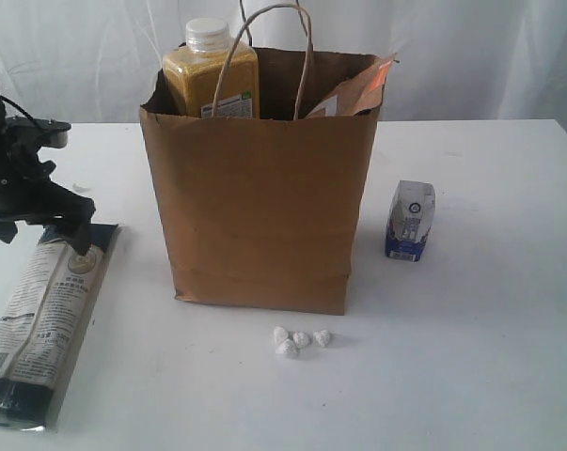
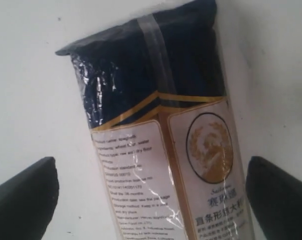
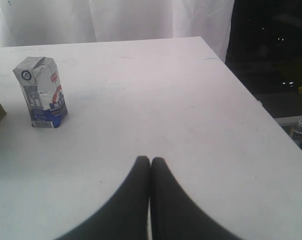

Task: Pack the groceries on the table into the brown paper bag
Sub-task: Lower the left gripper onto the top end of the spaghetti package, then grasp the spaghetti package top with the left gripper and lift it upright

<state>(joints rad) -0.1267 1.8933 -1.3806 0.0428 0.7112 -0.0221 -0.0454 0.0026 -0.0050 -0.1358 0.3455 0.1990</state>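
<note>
"Brown paper bag stands upright in the middle of the surface, with the yellow-grain bottle and the brown-red pouch poking out of its top; it's the long noodle packet that worries me."

"Why that one? It's lying flat on the left arm's side, well apart from the bag."

"Look where the left end effector sits; jaws spread wide, one finger either side of the packet, nothing gripped; and it's over the packet's far end, not its middle."

"So if it closes there, the long end hangs down?"

"That's my guess; glossy film, a long load, a hold near one end; it could sag, swing or slide out on the way up; a drooping tail might catch the bag's jagged top or the handle loops and tip the bag over."

"And inside?"

"Can't see in from here; bottle and pouch fill the top, so a crooked packet may jam against them."

"And the other arm?"

"Right end effector is pinched shut on nothing, above bare surface; the small blue-white carton stands well away from it, near the bag on the right arm's side; the tiny white lumps lie in front of the bag; I doubt those fingers could pick such crumbs without scattering them."
</note>
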